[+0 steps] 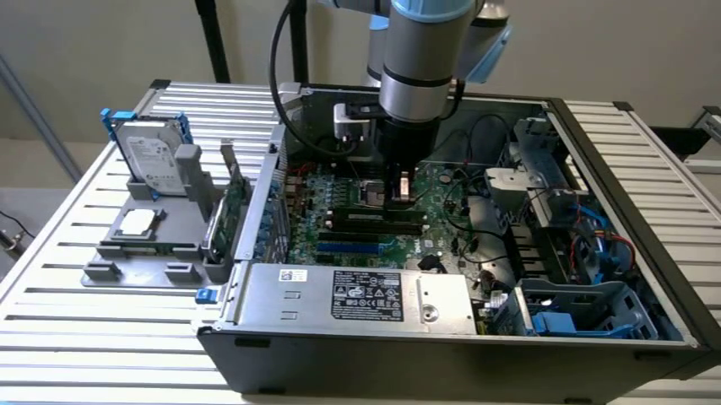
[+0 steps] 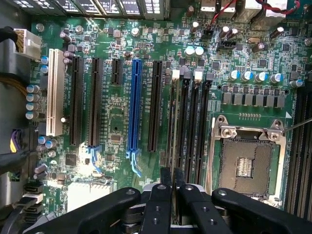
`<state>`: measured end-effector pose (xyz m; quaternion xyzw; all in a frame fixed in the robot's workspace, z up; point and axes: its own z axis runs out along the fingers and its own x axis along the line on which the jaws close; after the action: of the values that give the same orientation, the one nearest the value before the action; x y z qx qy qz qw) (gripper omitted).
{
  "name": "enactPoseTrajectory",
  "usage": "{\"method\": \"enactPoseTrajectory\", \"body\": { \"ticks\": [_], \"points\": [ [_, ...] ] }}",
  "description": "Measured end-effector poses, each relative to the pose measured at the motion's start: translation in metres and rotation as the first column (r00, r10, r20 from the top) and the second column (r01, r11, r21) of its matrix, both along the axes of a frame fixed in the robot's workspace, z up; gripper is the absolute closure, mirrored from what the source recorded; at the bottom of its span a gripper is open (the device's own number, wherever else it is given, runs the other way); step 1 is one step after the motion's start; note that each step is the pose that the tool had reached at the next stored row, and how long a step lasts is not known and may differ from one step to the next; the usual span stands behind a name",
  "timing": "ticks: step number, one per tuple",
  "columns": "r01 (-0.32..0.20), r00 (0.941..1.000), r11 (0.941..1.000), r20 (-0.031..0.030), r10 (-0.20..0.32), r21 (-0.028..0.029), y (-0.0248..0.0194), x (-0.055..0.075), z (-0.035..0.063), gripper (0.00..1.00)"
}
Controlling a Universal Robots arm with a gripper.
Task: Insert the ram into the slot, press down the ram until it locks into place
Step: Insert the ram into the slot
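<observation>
My gripper (image 1: 397,199) reaches down into the open computer case, just above the motherboard (image 1: 338,190). In the wrist view its two black fingers (image 2: 160,195) stand close together around a thin edge-on strip, the ram (image 2: 172,141). The gripper (image 2: 173,187) is shut on it. The ram runs along the outermost slot (image 2: 176,122) of several parallel black memory slots, next to a long black expansion socket (image 2: 155,105). I cannot tell whether the ram touches the slot or sits in it. The slots (image 1: 372,221) lie just in front of the gripper in the exterior view.
A blue socket (image 2: 134,102) and a white one (image 2: 54,92) lie beside the black ones. The square metal processor socket (image 2: 246,161) sits past the memory slots. Cables (image 1: 479,211), drive cages and the power supply (image 1: 360,295) crowd the case. A grey fixture (image 1: 147,245) holds a hard drive (image 1: 152,164).
</observation>
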<state>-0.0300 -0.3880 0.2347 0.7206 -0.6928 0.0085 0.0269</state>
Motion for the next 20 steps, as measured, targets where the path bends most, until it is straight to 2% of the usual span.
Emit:
{"method": "enactPoseTrajectory", "body": {
  "ticks": [9,20],
  "points": [
    [0.004,1.0000,1.0000,-0.0010,-0.004,-0.0046,0.0002,0.0000,-0.0014,0.87],
    [0.006,1.0000,1.0000,-0.0008,-0.006,-0.0046,0.0003,-0.0002,-0.0034,0.87]
  ]
}}
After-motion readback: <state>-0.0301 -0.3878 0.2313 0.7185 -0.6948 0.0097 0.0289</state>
